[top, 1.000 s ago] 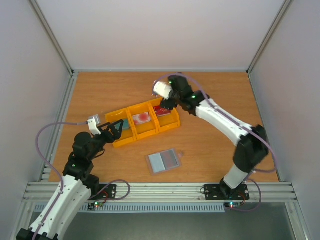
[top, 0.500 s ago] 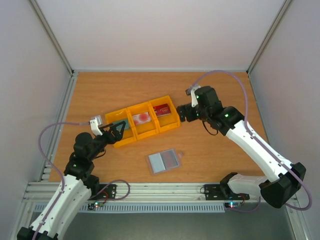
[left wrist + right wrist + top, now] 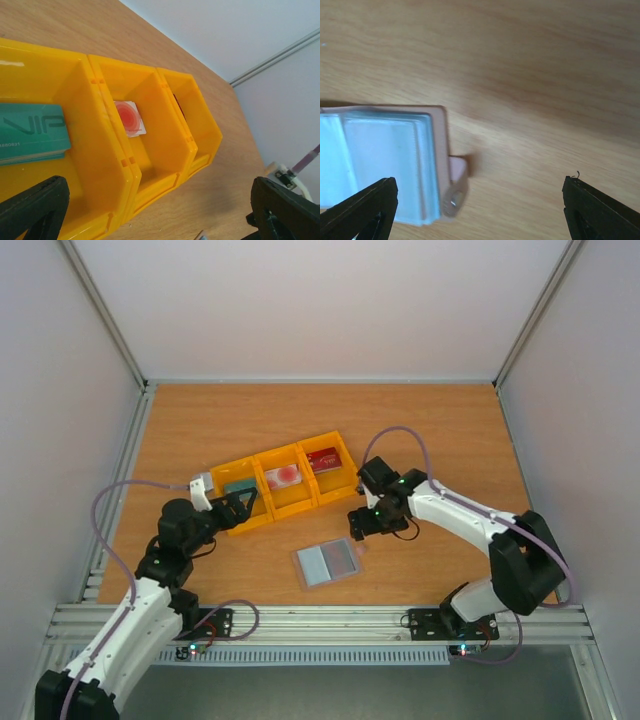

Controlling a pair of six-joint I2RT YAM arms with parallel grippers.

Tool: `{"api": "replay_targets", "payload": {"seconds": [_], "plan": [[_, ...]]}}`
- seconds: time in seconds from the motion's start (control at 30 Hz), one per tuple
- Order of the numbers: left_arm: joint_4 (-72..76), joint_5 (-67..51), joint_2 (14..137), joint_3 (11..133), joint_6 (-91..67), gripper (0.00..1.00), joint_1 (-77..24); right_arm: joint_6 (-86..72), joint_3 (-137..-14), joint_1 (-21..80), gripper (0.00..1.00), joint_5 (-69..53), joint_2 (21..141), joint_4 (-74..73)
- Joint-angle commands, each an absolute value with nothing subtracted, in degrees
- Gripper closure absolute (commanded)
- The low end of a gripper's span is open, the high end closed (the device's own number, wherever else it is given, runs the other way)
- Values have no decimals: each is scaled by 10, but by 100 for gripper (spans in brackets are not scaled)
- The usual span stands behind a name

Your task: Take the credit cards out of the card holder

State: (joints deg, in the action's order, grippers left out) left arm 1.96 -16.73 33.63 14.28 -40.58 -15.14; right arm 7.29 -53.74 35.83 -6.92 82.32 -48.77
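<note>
Status: both tools empty. Left tool [image 3: 238, 506] has its jaws spread wide, gripping nothing, with its fingers over the left-edge end of the yellow tray [image 3: 300, 508]. Right tool [image 3: 357, 525] is also wide open with nothing in it. It is over bare desk [image 3: 440, 430], just beside the far corner of the card holder [image 3: 327, 563] on the right-edge side. Can't tell whether it touches the holder or the desk.

Card holder lies opened flat, inside face up, close to the near edge, roughly mid-width and apart from the tray. Right wrist view shows its pale blue-grey pocket panel, a pinkish-brown border and a small snap tab [image 3: 455, 192] sticking out of one side. In the top view the panel toward the right edge reads darker and reddish; can't tell what that is.

Tray sits on a diagonal mid-desk, its left end nearer to me, its right end farther. One card per compartment:
- teal card [image 3: 32, 132] lies flat in the compartment nearest the left edge
- whitish-pink blotched card [image 3: 129, 118] is in the middle one
- dark red card [image 3: 323, 460] is in the one nearest the right edge

Left wrist view shows the first two clearly; the third compartment's floor is mostly hidden by its wall.
</note>
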Motion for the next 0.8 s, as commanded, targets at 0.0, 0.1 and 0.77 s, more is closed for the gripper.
{"api": "replay_targets", "payload": {"seconds": [0.0,0.1,0.77], "plan": [[53,-170,338,138,-409,1,-152,62,-538,384,10,-138,870,-433],[55,-171,341,138,-409,1,-153,59,-539,391,12,-129,910,-425],[-278,-384,583,356,-64,3,-325,19,-461,396,63,-180,883,-379]]}}
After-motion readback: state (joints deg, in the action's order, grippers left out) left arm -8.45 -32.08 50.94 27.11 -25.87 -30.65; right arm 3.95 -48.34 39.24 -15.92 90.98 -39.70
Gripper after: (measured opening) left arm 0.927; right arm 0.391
